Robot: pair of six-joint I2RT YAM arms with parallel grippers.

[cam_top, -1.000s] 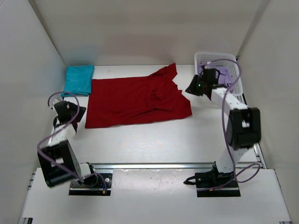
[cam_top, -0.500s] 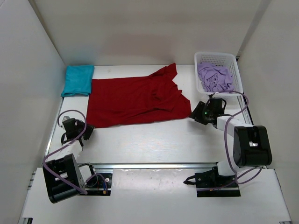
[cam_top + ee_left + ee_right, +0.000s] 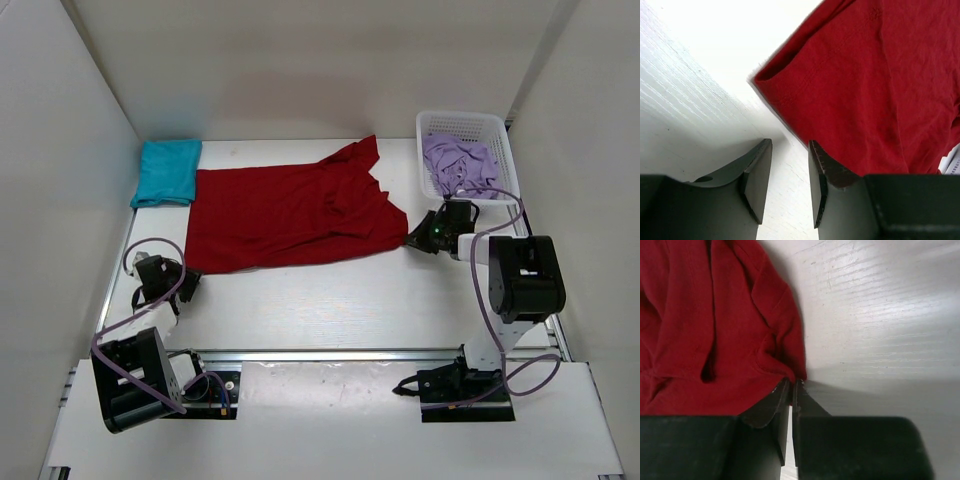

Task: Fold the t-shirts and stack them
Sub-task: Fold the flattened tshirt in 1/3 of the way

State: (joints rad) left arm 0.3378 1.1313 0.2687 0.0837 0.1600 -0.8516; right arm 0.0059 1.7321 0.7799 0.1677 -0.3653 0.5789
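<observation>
Right wrist view shows the right tool [image 3: 791, 383] pinching a corner of the dark red shirt [image 3: 700, 315] lying on the table [image 3: 880, 315], and I think the spread left tool [image 3: 790, 144] must grab its own corner next to fold.

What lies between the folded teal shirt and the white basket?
The dark red t-shirt, spread out, lies between the teal t-shirt and the basket, as the top view shows.
</observation>
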